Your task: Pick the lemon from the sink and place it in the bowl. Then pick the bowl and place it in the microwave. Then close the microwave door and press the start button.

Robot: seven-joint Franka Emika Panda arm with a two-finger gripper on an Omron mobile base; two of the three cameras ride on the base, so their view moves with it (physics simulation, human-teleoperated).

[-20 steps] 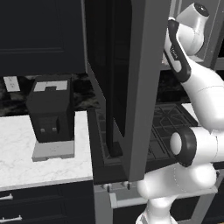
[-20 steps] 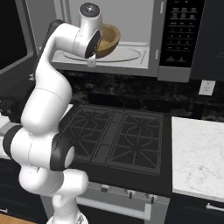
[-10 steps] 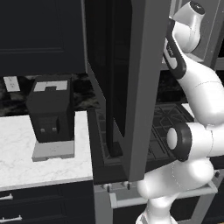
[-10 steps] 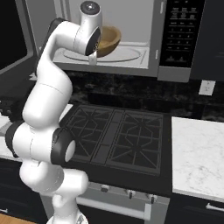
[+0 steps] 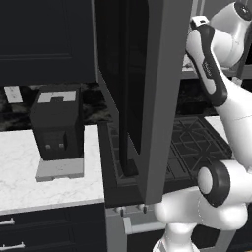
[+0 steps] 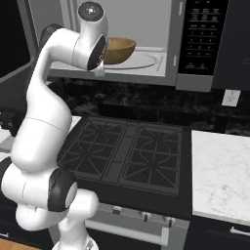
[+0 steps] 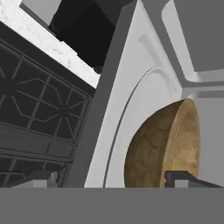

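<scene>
Marble counter (image 5: 19,162) at the left carries a black coffee machine (image 5: 56,123), next comes the microwave door (image 5: 147,93) swung wide open over the dark stove (image 6: 127,154), and rightward the open microwave (image 6: 146,44) holds the wooden bowl (image 6: 118,50) on its pale turntable (image 6: 144,61). From the hand view one dark fingertip (image 7: 186,178) sits just beside the bowl's rim, and the fingers look spread apart and off the bowl, though most of the gripper (image 6: 99,70) is hidden behind the wrist.
</scene>
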